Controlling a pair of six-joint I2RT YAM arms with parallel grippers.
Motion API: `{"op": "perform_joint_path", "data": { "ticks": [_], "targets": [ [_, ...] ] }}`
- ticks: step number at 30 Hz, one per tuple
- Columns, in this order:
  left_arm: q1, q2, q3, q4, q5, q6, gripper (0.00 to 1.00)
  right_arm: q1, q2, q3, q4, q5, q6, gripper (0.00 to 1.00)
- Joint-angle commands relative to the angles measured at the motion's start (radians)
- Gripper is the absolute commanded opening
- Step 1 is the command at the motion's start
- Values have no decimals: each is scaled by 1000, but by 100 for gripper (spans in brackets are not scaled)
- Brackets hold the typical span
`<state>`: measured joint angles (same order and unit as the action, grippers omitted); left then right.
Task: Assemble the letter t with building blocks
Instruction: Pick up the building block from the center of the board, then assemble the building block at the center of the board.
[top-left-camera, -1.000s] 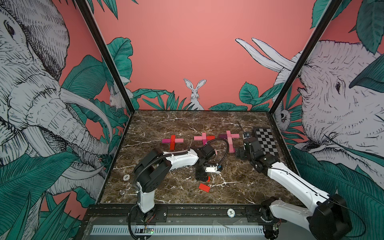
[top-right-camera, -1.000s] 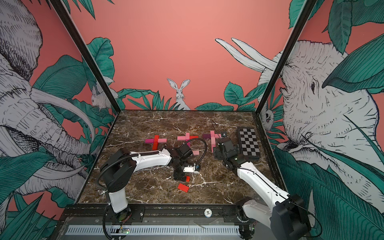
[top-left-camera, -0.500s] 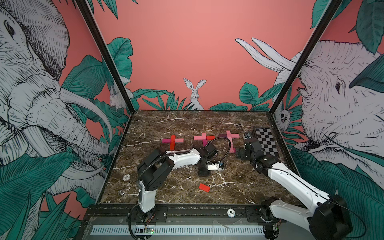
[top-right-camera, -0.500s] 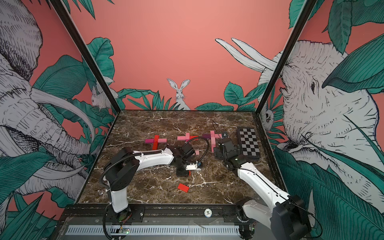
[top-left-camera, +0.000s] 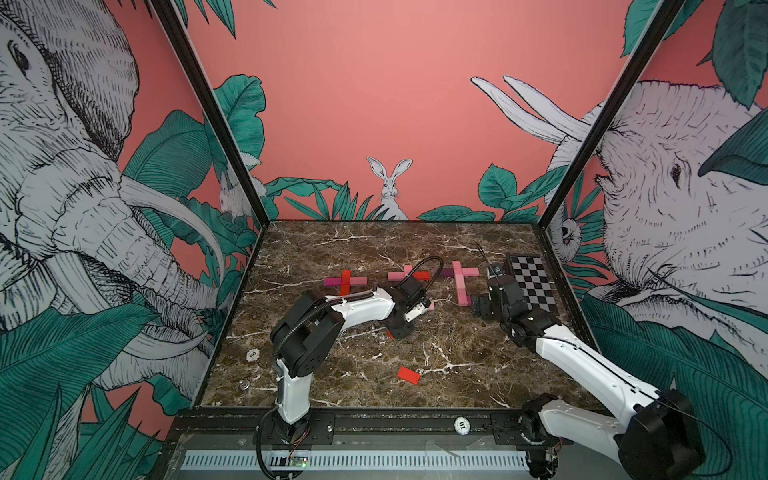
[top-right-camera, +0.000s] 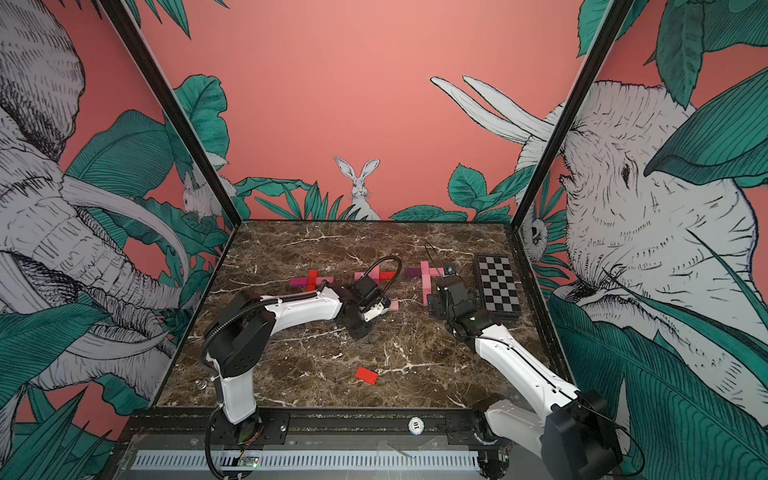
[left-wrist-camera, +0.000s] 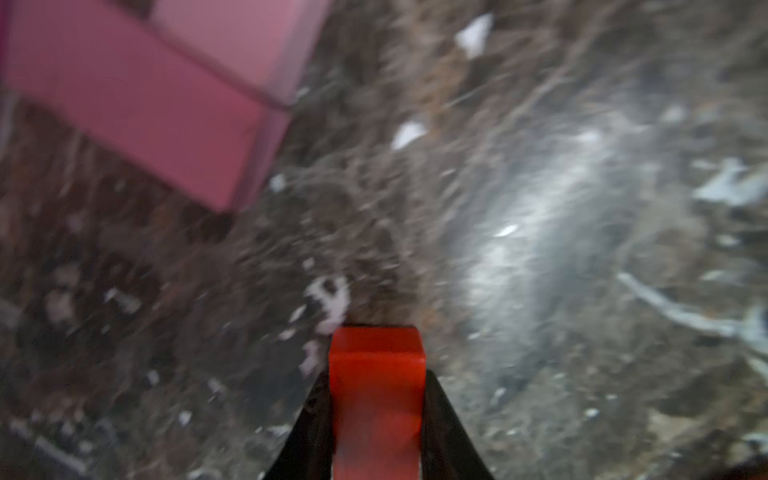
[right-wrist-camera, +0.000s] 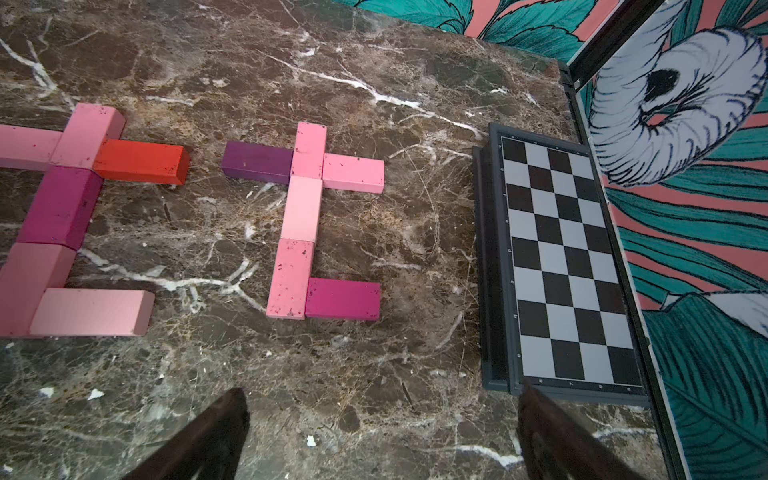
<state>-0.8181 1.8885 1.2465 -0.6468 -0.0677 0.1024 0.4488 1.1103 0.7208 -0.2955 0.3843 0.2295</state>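
Firmly, the left gripper (left-wrist-camera: 377, 386) pinches a red block (left-wrist-camera: 376, 357) at mid-frame in both top views; the right gripper (right-wrist-camera: 380, 397), right of centre, stands spread, empty.

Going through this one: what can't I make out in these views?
Middle t of pink, magenta and red rectangular blocks: stem hidden by the white left arm in both top views; cut by the right wrist view's edge.
Red rectangular block in the left gripper: left wrist view blurred, its length runs off-frame; nearly hidden beneath the gripper from above.
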Motion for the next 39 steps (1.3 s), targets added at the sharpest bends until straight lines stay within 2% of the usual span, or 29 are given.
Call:
{"op": "perform_joint_path", "data": {
  "ticks": [1, 5, 9, 14, 19, 22, 39],
  "targets": [
    [61, -97, -14, -120, -97, -201, 3, -5, 11, -15, 43, -8, 4, 98],
    [110, -166, -22, -165, -174, -322, 0, -5, 26, -7, 50, -19, -6, 98],
    [194, -177, -10, -232, -179, -377, 0, -4, 33, 2, 49, -19, -21, 98],
    [306, -155, -17, -258, -76, -416, 0, -5, 33, 5, 50, -23, -26, 98],
    [378, -149, -29, -253, -51, -420, 0, -5, 33, 7, 51, -27, -33, 98],
    [413, -142, -30, -251, -24, -418, 5, -4, 33, 8, 53, -28, -34, 98],
    [459, -24, 6, -199, 12, -444, 5, -5, 27, 5, 53, -30, -50, 98]
  ]
}}
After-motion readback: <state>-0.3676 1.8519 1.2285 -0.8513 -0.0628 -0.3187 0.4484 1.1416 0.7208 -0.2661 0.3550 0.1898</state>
